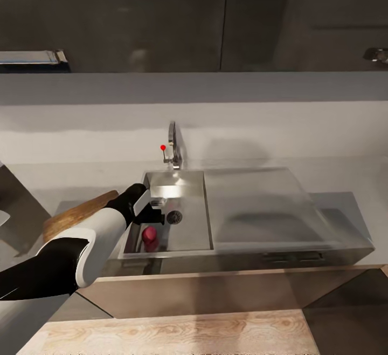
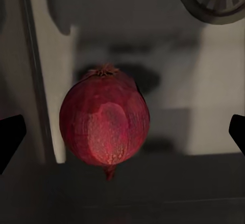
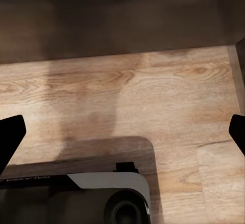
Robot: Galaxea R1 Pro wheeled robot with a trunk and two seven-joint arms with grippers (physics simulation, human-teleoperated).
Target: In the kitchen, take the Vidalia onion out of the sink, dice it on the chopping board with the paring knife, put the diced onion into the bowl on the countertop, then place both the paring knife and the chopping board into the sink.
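Small round magenta-red Vidalia onion [image 2: 104, 116] lies on the floor of the rectangular stainless-steel sink [image 1: 188, 225], at the near-left corner, close to the left wall. The round dark drain [image 1: 174, 217] is just beyond it.

Left gripper [image 1: 156, 209] hangs over the basin above the onion. In the left wrist view both dark fingertips [image 2: 10, 139] stand wide apart with the onion between them, touching neither; nothing held.

Right gripper [image 3: 122, 137]: fingertips spread wide over the pale wood-grain floor, empty.

Handling, judged: onion is light, firm, smooth-skinned and round, so likely to roll or squirt out. Best taken across its widest girth, not at the stem tuft or root tip.

Room: left wall and front wall crowd the onion; the finger on that side has little clearance. Open basin toward the flat steel drainboard [image 1: 258, 204]; straight lift looks free. Brown wooden chopping board [image 1: 75, 216] lies on the grey countertop [image 1: 32, 182], just left of the sink, partly behind the arm
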